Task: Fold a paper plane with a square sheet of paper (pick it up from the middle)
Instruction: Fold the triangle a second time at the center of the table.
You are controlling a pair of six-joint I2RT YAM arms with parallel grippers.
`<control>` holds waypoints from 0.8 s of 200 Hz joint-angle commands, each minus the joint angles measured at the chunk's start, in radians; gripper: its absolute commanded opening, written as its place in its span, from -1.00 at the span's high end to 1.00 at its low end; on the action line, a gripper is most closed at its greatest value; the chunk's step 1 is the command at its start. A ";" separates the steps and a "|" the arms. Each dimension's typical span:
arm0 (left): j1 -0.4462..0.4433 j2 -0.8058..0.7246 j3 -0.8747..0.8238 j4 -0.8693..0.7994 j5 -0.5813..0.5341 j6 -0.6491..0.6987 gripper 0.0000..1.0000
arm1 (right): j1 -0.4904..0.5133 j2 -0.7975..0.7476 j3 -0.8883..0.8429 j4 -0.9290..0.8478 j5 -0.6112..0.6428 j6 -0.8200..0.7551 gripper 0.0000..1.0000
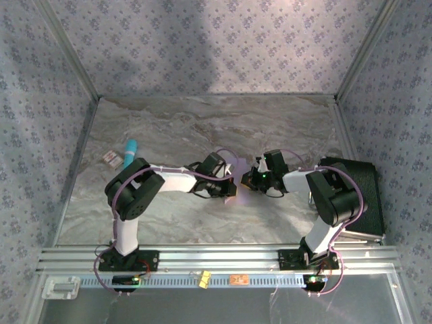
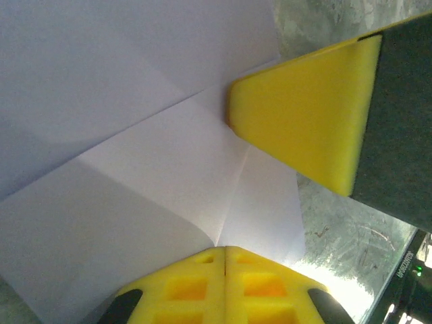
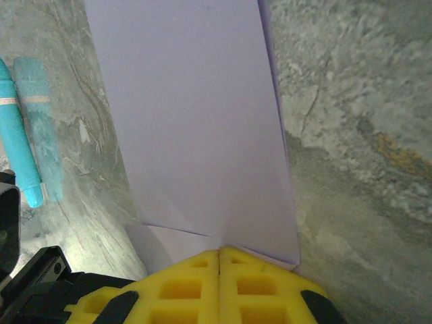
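The lavender square sheet of paper (image 2: 169, 155) is folded over and creased, and lies on the table centre (image 1: 229, 164) between both arms. In the right wrist view it is a long doubled panel (image 3: 196, 121) running away from the jaws. My left gripper (image 2: 225, 248) is shut on one folded edge, its yellow pads pressed together. Facing it, my right gripper (image 3: 219, 251) is shut on the opposite edge, and one of its yellow fingers (image 2: 304, 121) lies against the sheet. The two grippers (image 1: 233, 181) (image 1: 248, 178) nearly touch. A finished paper plane is out of view.
A teal pen (image 1: 130, 150) (image 3: 17, 135) and a small card (image 1: 112, 158) lie at the left of the marble tabletop (image 1: 202, 121). A black case (image 1: 364, 196) sits at the right edge. Patterned walls close in three sides.
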State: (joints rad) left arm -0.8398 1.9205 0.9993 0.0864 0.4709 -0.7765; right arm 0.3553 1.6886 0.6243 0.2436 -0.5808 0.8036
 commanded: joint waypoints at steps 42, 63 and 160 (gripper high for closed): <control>-0.030 -0.071 -0.019 -0.073 -0.034 0.027 0.85 | -0.020 0.008 -0.024 -0.077 0.048 -0.004 1.00; -0.030 -0.074 -0.049 -0.057 -0.046 0.023 0.85 | -0.021 0.008 -0.024 -0.077 0.048 -0.005 1.00; -0.026 -0.098 -0.155 0.062 -0.009 -0.063 0.87 | -0.017 0.021 -0.021 -0.066 0.036 -0.002 1.00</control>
State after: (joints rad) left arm -0.8642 1.8526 0.8749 0.1947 0.4408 -0.8120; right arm 0.3447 1.6886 0.6231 0.2436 -0.5850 0.8040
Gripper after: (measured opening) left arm 0.068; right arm 0.051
